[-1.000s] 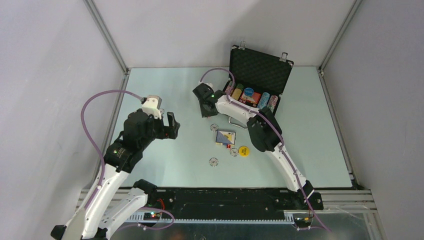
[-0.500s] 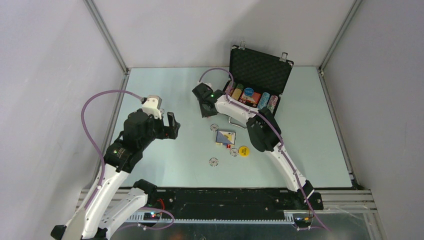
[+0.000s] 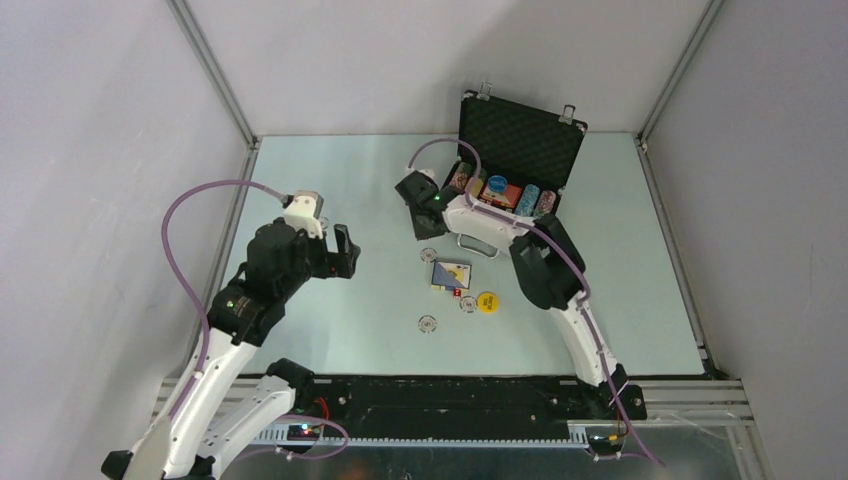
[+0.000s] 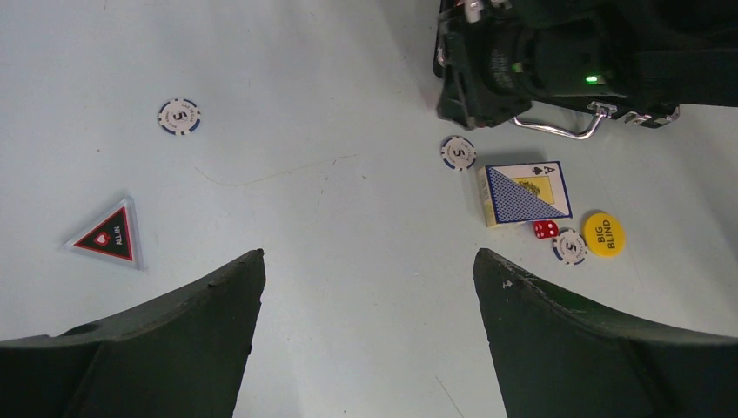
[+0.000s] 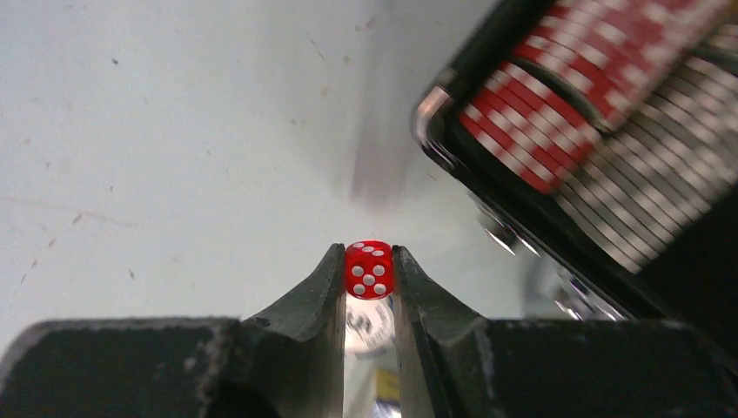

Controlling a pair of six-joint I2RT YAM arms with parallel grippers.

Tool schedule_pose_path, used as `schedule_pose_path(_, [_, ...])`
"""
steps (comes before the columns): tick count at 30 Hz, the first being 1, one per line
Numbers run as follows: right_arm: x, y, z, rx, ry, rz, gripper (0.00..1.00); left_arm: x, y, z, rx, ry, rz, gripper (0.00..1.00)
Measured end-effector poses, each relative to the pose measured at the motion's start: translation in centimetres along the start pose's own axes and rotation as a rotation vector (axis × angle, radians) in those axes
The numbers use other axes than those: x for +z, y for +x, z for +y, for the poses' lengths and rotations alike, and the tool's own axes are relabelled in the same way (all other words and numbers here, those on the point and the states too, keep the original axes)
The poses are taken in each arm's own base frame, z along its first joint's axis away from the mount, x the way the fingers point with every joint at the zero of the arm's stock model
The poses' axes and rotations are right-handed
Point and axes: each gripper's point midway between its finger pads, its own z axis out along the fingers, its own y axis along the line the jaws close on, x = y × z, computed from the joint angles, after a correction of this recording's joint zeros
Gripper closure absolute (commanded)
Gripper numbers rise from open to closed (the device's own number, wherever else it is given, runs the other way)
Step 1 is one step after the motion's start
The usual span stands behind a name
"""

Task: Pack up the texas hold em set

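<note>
- The right gripper has its two dark fingers pinched onto a small red die with white pips. The die sits right at the fingertips, five-face toward the wrist cam.
- It's holding the die above the pale blue-green table, just beside the front left corner of the black rectangular briefcase, not over the tray itself.
- The briefcase sits toward the far side of the table, right of centre. Its lid stands open with dark foam lining showing, and its silver handle faces the arms.
- Inside it are rows of poker chips on edge, with the red-and-white ones nearest the right wrist cam, plus a blue round disc.
- The left gripper is spread wide with nothing between its fingers. It hangs over the left part of the table, well apart from the case.
- Loose stuff on the table:
- A blue-backed card deck lies near the handle, with a second red die touching or just beside its edge.
- A yellow round "BIG BLIND" disc lies near that die, with a white-and-blue chip marked 5 between them.
- Another chip lies just beside the deck, and a third chip is off on its own.
- A dark triangular "ALL IN" piece lies well apart from the deck.
</note>
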Motion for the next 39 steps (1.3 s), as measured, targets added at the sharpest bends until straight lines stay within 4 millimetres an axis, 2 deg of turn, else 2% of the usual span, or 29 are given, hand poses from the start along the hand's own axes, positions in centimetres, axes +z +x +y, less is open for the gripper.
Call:
schedule_pose_path(3, [-2.5, -0.4, -1.2, 0.007, 0.017, -0.039, 0.95, 0.0, 0.0, 0.0, 0.000, 0.000, -0.001, 0.05])
schedule_pose_path(8, [-8.3, -2.4, -4.2, 0.062, 0.036, -0.166, 0.98, -0.1, -0.1, 0.0, 0.000, 0.001, -0.003, 0.05])
schedule_pose_path(11, [-9.8, -4.1, -6.9, 0.134, 0.054, -0.218, 0.98, -0.2, -0.1, 0.0, -0.001, 0.001, -0.007, 0.05])
schedule_pose_path(13, [-9.6, -5.3, -9.4, 0.191, 0.087, -0.242, 0.99, -0.2, -0.1, 0.0, -0.001, 0.002, -0.008, 0.05])
schedule_pose_path(17, [-7.9, -5.5, -13.8, 0.264, 0.166, -0.230, 1.00, -0.2, -0.1, 0.0, -0.001, 0.002, -0.008, 0.05])
schedule_pose_path(21, [-6.1, -4.9, -16.2, 0.314, 0.227, -0.206, 1.00, -0.2, -0.1, 0.0, -0.001, 0.002, -0.008, 0.05])
schedule_pose_path(28, [-3.7, -4.1, -18.3, 0.403, 0.290, -0.183, 1.00, -0.2, -0.1, 0.0, -0.001, 0.002, -0.008, 0.05])
schedule_pose_path(39, [-2.5, -5.1, -19.1, 0.545, 0.319, -0.230, 1.00, 0.0, 0.1, -0.2, 0.000, 0.014, 0.004, 0.05])
